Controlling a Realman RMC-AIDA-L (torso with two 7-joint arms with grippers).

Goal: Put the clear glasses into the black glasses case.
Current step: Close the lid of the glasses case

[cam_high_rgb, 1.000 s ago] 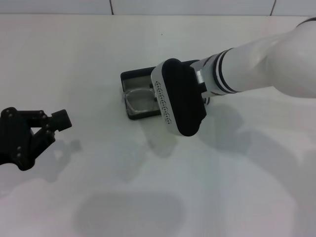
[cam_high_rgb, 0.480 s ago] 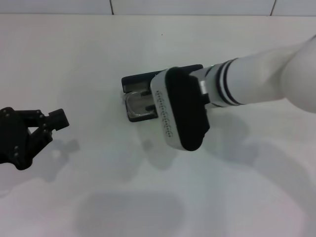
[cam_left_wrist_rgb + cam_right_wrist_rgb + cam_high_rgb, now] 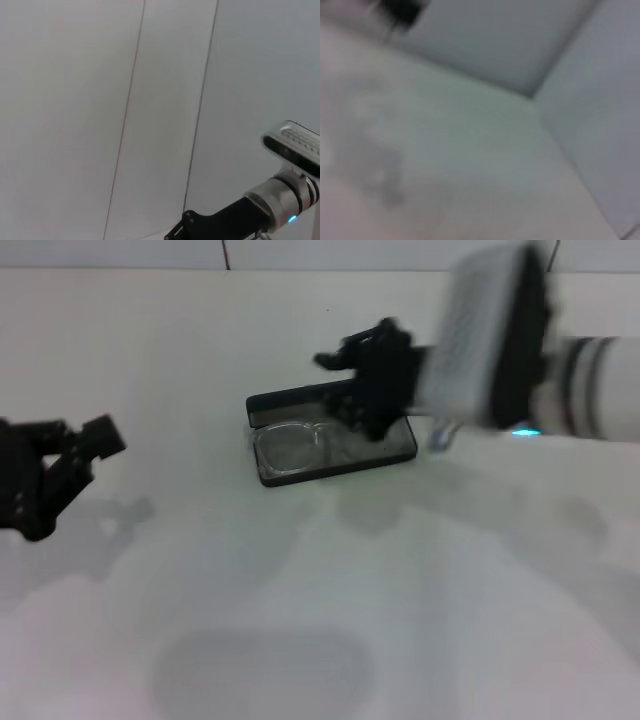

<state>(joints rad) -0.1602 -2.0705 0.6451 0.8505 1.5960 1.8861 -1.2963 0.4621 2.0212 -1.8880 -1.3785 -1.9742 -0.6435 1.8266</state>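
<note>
Black glasses case (image 3: 335, 445) open on the white tabletop (image 3: 300, 620), toward the far edge, roughly mid-width. Clear glasses (image 3: 292, 448) lying inside the open tray, one lens outlined plainly at the end nearer the left edge; other end partly hidden behind the right pincer. Lid side raised along the far edge of the case.

Right pincer (image 3: 362, 390) above the case end nearer the right edge, lifted off the tabletop, fingers black and blurred with motion. Fingers partly open. Nothing seen pinched between them. White forearm and wrist camera housing reaching in from the right edge.

Left pincer (image 3: 75, 445) idle near the left edge, well apart from the case, fingers nearly shut, holding nothing. Left wrist view mostly wall panels, with the right arm at the lower corner. Right wrist view a blur of tabletop and wall; no use for detail.

Step in hand, as judged: placing finished, glasses seated in the tray, right arm clearing away above the case. Task nearly complete.

Next move, as judged: check that both temple arms sit below the tray rim, not propped on the edge. If closing is wanted, lid to be tipped down from the far side with a light push, pincer clear of the lenses. Risk: case sliding on the smooth tabletop under a sideways nudge, or a temple arm caught at the rim.
</note>
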